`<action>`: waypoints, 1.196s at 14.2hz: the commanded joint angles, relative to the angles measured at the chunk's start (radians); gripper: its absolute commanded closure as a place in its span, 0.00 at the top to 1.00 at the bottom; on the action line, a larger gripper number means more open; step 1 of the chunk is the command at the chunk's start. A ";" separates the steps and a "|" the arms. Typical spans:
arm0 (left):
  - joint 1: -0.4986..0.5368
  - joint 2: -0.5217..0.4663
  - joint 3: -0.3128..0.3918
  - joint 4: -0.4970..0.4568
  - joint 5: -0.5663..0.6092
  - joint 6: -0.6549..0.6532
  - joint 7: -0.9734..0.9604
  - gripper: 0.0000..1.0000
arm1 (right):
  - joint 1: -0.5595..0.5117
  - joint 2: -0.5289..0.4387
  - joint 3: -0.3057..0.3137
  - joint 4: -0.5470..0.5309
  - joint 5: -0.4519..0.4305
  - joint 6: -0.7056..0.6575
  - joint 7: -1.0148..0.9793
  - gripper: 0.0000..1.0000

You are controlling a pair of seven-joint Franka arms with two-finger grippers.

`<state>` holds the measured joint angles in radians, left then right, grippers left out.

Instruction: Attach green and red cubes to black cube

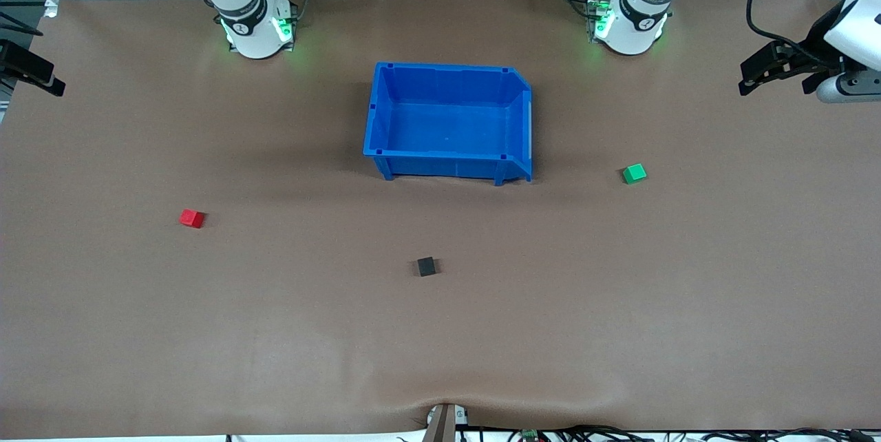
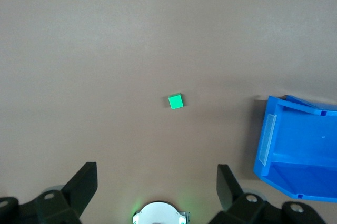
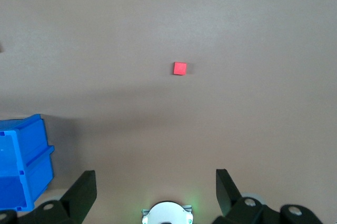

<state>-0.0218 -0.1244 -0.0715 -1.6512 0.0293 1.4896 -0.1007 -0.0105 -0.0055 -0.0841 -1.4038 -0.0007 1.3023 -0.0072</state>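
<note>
The black cube [image 1: 426,266] lies on the brown table, nearer to the front camera than the blue bin. The red cube [image 1: 192,218] lies toward the right arm's end and shows in the right wrist view [image 3: 180,68]. The green cube [image 1: 634,173] lies toward the left arm's end and shows in the left wrist view [image 2: 176,101]. My left gripper [image 1: 754,77] [image 2: 156,182] is open and empty, held high over the left arm's end of the table. My right gripper [image 1: 41,77] [image 3: 155,187] is open and empty, held high over the right arm's end. Both arms wait.
An empty blue bin [image 1: 385,111] stands at the table's middle between the two arm bases; it also shows in the left wrist view [image 2: 274,140] and the right wrist view [image 3: 31,145]. The three cubes lie well apart from each other.
</note>
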 commanded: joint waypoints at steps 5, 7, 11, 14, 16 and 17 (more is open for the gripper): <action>0.003 0.011 0.004 0.024 -0.005 -0.009 0.018 1.00 | -0.002 0.015 -0.003 0.029 0.019 -0.011 -0.008 1.00; 0.005 0.011 0.004 0.028 -0.003 -0.009 0.016 1.00 | -0.006 0.015 -0.003 0.029 0.019 -0.009 -0.010 1.00; 0.005 0.017 0.006 0.030 -0.005 -0.009 0.018 1.00 | -0.002 0.106 -0.005 0.029 0.008 0.020 -0.002 1.00; 0.006 0.020 0.006 0.016 -0.006 -0.011 0.019 1.00 | -0.006 0.192 -0.005 0.028 -0.001 0.096 -0.011 1.00; 0.005 0.022 0.006 -0.019 -0.008 -0.006 -0.005 1.00 | -0.009 0.287 -0.006 0.028 -0.030 0.150 -0.011 1.00; 0.006 0.023 0.006 -0.050 -0.006 0.015 -0.008 1.00 | -0.011 0.327 -0.006 0.028 -0.039 0.187 -0.014 1.00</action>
<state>-0.0198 -0.1063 -0.0666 -1.6652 0.0293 1.4880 -0.1016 -0.0131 0.2342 -0.0908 -1.4089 -0.0159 1.4554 -0.0073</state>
